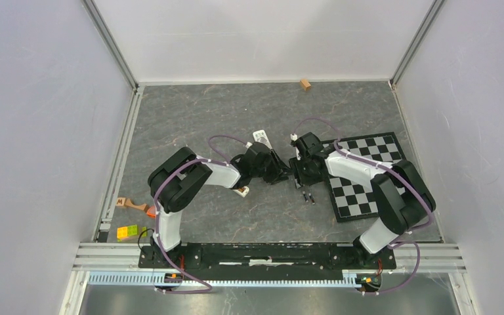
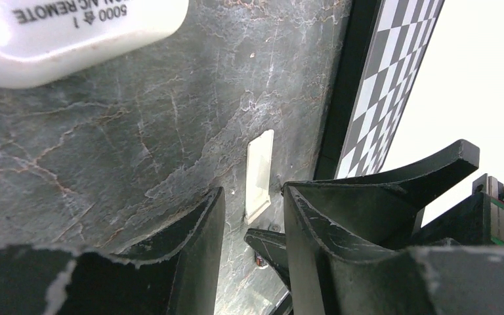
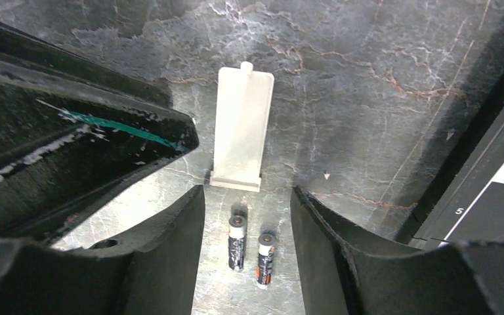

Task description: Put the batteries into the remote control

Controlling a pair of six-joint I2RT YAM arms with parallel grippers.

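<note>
Two small black batteries [image 3: 237, 243] [image 3: 266, 258] lie side by side on the dark table; in the top view [image 1: 308, 195] they are just left of the chessboard. My right gripper [image 3: 246, 197] is open and empty, its jaws on either side of the batteries and above them; it also shows in the top view [image 1: 300, 178]. A small white battery cover [image 3: 243, 128] lies flat just beyond them. My left gripper [image 2: 254, 197] is open and empty, close beside the right one [image 1: 283, 174]. A white remote end [image 1: 243, 191] peeks out under my left forearm; the rest is hidden.
A shorter white remote [image 1: 261, 138] lies behind the left gripper, its printed label in the left wrist view [image 2: 72, 26]. A chessboard [image 1: 361, 174] lies under my right arm. A wooden block [image 1: 305, 84] sits at the back wall. Small coloured blocks [image 1: 128, 231] lie at the left edge.
</note>
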